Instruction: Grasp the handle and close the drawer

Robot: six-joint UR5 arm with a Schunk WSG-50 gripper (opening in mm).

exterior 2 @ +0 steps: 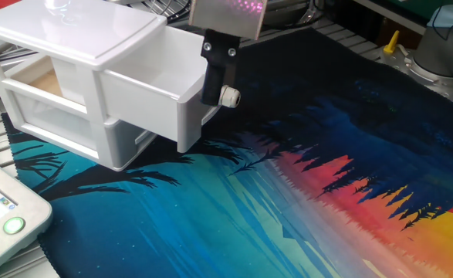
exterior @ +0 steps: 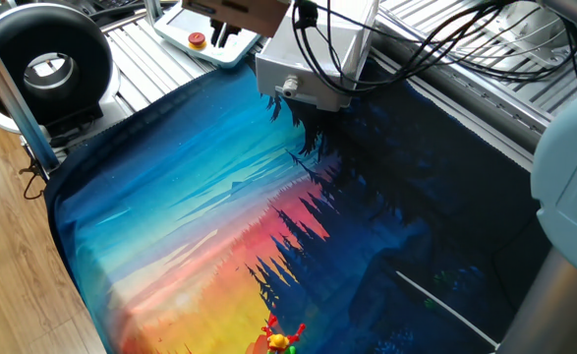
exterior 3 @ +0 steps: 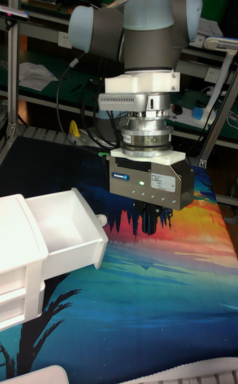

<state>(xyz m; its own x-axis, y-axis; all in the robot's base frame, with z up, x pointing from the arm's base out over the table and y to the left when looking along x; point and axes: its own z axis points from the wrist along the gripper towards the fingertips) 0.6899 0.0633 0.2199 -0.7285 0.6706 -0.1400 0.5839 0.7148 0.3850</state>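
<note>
The drawer is the top one of a small white unit and stands pulled out, empty inside. It also shows as a pale box in one fixed view and at the left in the tall view. Its handle is a small round knob on the front face. My gripper hangs fingers-down in front of that face, well clear of the knob and higher than it. The fingers show a narrow gap with nothing between them. No finger touches the knob.
A white panel with a red button lies beside the unit. A black round device sits at a table corner, black cables trail behind the unit, and a small yellow-red toy lies on the painted cloth.
</note>
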